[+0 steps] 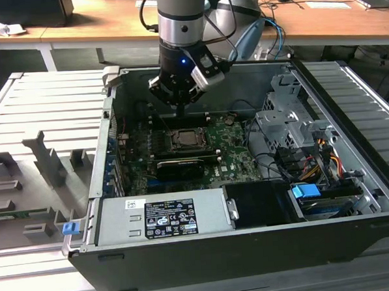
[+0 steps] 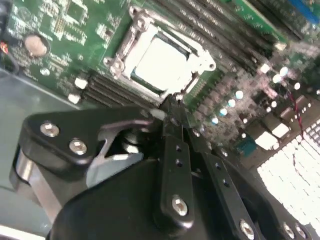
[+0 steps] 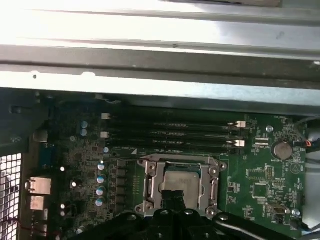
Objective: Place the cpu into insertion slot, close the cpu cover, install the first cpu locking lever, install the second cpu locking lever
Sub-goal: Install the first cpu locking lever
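You've got the cpu (image 2: pixel 162 62) seated in the insertion slot (image 3: pixel 150 186), cpu cover (image 3: pixel 181 162) down. Fingers (image 2: pixel 172 107) pinched together, empty, above its edge. Memory slots (image 3: pixel 170 131) just beside.

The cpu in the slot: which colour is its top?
Silvery-grey metal; the cpu shows best in the second wrist view.

Wooden desks (image 1: pixel 110 26) behind (papers scattered); ribbed grey metal table (image 1: pixel 42 101) below.

I count one cpu (image 3: pixel 181 181) under one cpu cover (image 3: pixel 179 167), eight memory slots (image 3: pixel 170 131), and one coin battery (image 3: pixel 282 149).
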